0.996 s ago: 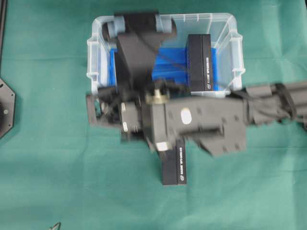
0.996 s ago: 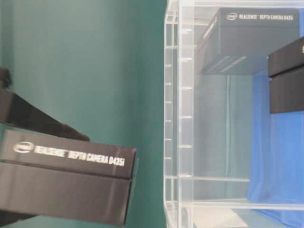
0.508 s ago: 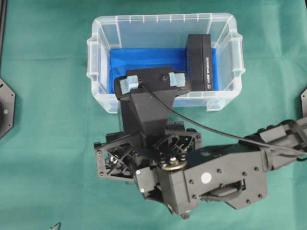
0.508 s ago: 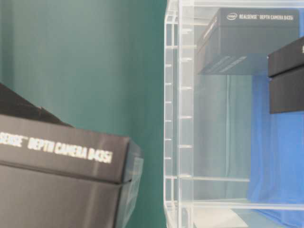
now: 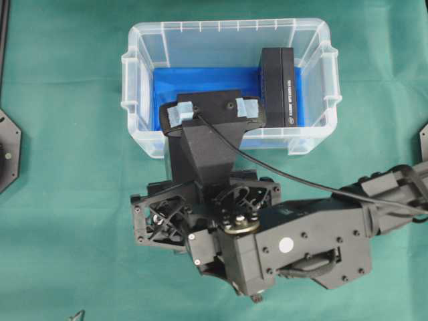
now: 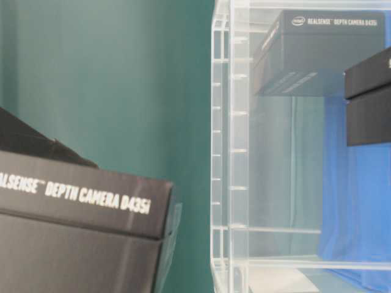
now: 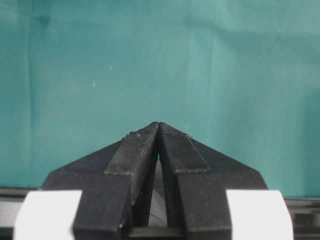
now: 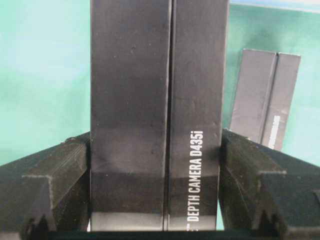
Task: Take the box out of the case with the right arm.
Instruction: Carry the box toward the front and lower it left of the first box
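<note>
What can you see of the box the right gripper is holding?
The held box is long, matte black cardboard with a lid seam along its length and white "DEPTH CAMERA D435i" lettering. The right gripper has its fingers pressed on both long sides. It hangs outside the case, over the green cloth.

box held outside the case, another box on the cloth, a third in the case

the case (image 5: 134,60) sits on the table cloth (image 5: 60,200) toward the far edge in the overhead view, with one box in the case (image 5: 279,85) against its right side. the right gripper (image 8: 155,165) is on the near side of the case, outside it, its fingers (image 8: 55,175) on either side of the held box (image 8: 157,110). beyond it, to the right, the second box (image 8: 265,97) lies on the cloth.
</note>
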`<state>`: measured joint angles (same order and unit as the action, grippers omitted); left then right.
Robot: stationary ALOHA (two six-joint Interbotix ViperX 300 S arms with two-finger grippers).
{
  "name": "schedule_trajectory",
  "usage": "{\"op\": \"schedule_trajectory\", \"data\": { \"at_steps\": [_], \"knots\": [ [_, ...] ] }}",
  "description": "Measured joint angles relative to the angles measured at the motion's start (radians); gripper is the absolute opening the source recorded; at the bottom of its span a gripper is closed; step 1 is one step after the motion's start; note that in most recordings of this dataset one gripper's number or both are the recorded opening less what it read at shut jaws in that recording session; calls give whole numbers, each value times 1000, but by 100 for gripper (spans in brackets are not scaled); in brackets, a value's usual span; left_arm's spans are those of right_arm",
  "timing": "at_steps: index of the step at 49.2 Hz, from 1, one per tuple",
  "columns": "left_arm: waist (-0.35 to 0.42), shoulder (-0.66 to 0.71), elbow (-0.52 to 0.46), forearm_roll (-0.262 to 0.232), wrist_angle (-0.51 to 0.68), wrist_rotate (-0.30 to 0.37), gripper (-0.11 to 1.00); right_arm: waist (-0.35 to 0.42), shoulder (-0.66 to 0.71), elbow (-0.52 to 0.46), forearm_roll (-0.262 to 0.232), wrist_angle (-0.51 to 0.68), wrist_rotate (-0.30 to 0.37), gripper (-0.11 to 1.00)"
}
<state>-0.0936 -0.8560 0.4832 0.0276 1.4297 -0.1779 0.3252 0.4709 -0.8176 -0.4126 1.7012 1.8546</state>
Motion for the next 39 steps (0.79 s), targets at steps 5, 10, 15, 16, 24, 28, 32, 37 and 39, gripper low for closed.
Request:
{"op": "schedule_trajectory", "data": {
  "at_steps": [5,10,15,16,24,28,32,37,39],
  "knots": [
    [0,0,0,0,0,0,2,0,9,0,0,2,8,69],
    [0,0,0,0,0,0,2,0,29,0,2,2,20,69],
    [2,-2,-2,0,-2,0,2,0,49,0,8,2,28,68],
    [0,-2,0,0,0,0,2,0,52,0,11,2,29,69],
    [0,0,0,0,-2,0,2,-2,83,15,40,-3,32,68],
    [0,-2,0,0,-2,0,2,-2,103,28,55,-18,38,69],
    [0,-2,0,0,0,0,2,-2,118,43,60,-40,54,69],
    [0,0,0,0,0,0,2,-5,129,83,61,-72,75,69],
    [0,-2,0,0,-2,0,2,-5,130,101,64,-87,78,69]
  ]
}}
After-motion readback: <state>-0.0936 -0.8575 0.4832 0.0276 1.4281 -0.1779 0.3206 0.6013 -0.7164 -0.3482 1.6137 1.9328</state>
